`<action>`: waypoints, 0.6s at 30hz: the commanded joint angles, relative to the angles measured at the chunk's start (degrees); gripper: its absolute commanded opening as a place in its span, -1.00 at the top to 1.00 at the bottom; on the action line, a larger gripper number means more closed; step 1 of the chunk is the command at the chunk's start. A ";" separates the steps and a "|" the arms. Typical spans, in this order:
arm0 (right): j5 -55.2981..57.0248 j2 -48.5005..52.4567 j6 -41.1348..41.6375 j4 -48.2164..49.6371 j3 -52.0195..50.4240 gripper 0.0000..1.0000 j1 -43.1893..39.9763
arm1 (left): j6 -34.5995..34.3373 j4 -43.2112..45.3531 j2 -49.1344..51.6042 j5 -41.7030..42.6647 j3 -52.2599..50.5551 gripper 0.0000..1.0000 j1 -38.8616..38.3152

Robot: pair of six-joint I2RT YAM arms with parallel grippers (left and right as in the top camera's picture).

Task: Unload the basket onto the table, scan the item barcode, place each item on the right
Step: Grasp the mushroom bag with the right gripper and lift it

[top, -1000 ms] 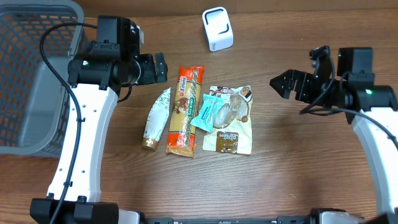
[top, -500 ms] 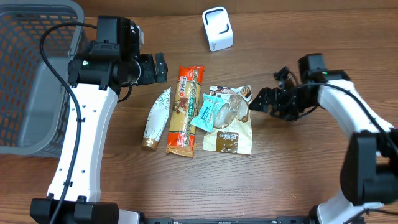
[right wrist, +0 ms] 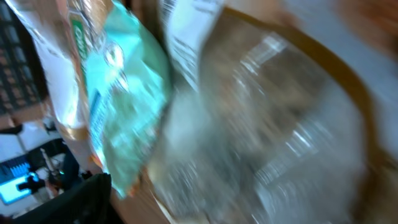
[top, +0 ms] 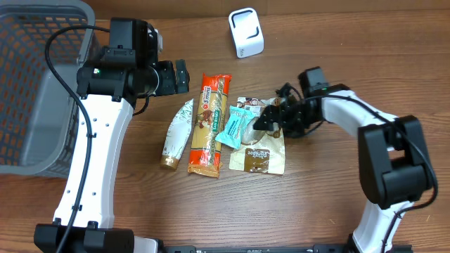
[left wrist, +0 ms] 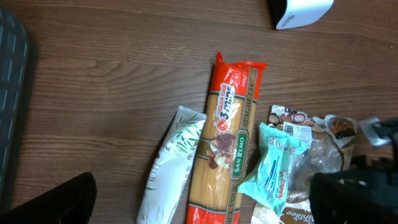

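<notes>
Several grocery items lie side by side mid-table: a white pouch [top: 176,133], a red and orange spaghetti pack [top: 209,125], a teal snack pack [top: 230,128], a cream and brown package [top: 259,158] with a clear window. My right gripper [top: 271,118] is low over the cream and brown package, jaws apart, one dark finger [right wrist: 87,199] showing beside the teal pack [right wrist: 118,93]; this view is blurred. My left gripper [top: 181,76] hovers open above the table, left of the spaghetti pack [left wrist: 227,143]. The white scanner [top: 246,32] stands at the back.
A grey mesh basket [top: 35,91] fills the left side of the table, its edge at the left of the left wrist view [left wrist: 9,93]. Bare wood lies in front of the items and to the right of them.
My right arm has swung in from the right edge to the left and down onto the cream and brown package, its jaws narrowing a little. The left arm and the items have not moved.
</notes>
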 commanded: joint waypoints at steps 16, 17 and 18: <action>0.87 7.43 13.68 6.27 -0.11 0.88 2.32 | 0.92 0.02 -0.72 -0.20 1.05 -1.00 -0.11; 0.57 6.93 13.14 5.79 -0.07 0.91 1.70 | 0.90 0.02 -0.72 -0.20 1.05 -1.00 -0.11; 0.59 6.38 12.87 5.11 0.00 0.92 1.22 | 0.90 0.02 -0.72 -0.20 1.05 -0.99 -0.11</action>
